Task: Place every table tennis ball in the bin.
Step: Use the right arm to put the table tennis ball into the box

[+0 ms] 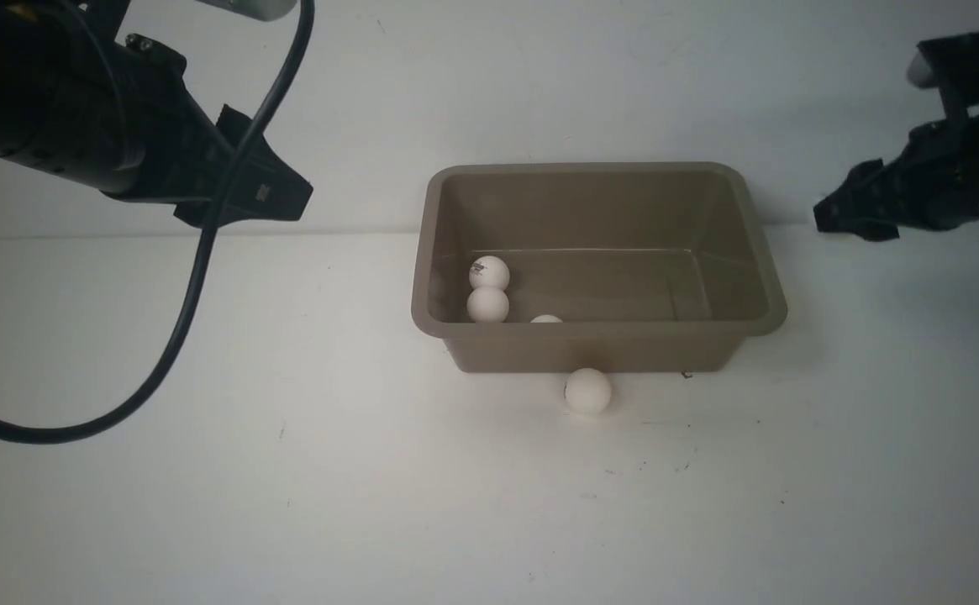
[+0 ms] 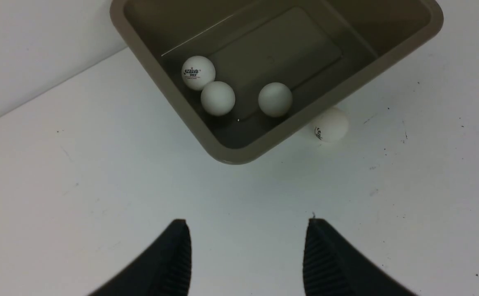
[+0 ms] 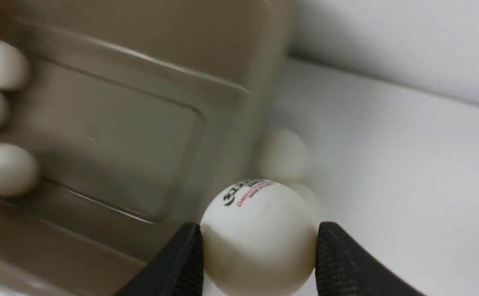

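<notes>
A pale wall (image 1: 539, 76) rises behind the white table (image 1: 245, 504). Midway along the table's far edge stands the taupe bin (image 1: 590, 355). The left gripper (image 1: 304, 206) hangs above the far left corner, fingers apart and nothing between them; a dark cable (image 1: 189, 294) loops past it. Toward the far right corner, the right gripper (image 3: 260, 246) grips one ball (image 3: 260, 238).

Three balls (image 2: 218, 98) lie in the bin, two touching each other. One loose ball (image 1: 587, 391) sits on the table, just beside the bin's near side. By its right end are another ball (image 3: 284, 155) and a blurred, partly hidden round white shape (image 3: 305, 195).
</notes>
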Robot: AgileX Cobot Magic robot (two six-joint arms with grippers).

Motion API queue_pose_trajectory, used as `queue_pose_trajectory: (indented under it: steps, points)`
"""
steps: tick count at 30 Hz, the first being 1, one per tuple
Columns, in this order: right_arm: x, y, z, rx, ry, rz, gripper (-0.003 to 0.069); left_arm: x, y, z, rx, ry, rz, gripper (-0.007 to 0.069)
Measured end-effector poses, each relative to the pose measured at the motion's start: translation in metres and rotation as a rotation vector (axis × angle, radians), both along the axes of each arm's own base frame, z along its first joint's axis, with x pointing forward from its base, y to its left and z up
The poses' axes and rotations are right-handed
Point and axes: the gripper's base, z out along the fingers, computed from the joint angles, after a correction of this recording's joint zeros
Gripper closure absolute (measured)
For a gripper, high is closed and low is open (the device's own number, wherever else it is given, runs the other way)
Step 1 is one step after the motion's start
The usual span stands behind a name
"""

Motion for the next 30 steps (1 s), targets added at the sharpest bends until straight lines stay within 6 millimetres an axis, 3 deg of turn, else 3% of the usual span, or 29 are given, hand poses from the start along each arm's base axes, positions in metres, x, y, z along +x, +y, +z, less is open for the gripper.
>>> queue_pose_trajectory:
  steps: [4,9,18,20,25,30]
  points:
    - [0.007,0.014,0.000,0.082,0.002,0.106,0.0335,0.000,0.000,0.000,-0.001,0.000,-0.001,0.0283]
    - [0.015,0.024,-0.008,0.059,0.002,0.232,0.0335,0.000,0.000,0.000,0.005,-0.005,-0.008,0.0283]
    - [0.022,0.029,-0.010,0.027,-0.021,0.315,0.0333,0.000,0.000,0.000,0.003,-0.005,-0.008,0.0283]
    - [0.023,0.029,-0.009,0.022,-0.030,0.308,0.0307,0.000,-0.001,0.000,-0.003,-0.005,-0.010,0.0283]
    - [0.028,0.026,-0.008,0.000,-0.071,0.269,0.0158,0.000,-0.001,0.001,-0.008,-0.004,-0.015,0.0283]
    - [0.031,0.015,-0.006,-0.032,-0.094,0.246,0.0134,-0.001,-0.002,0.001,-0.015,0.000,-0.017,0.0283]
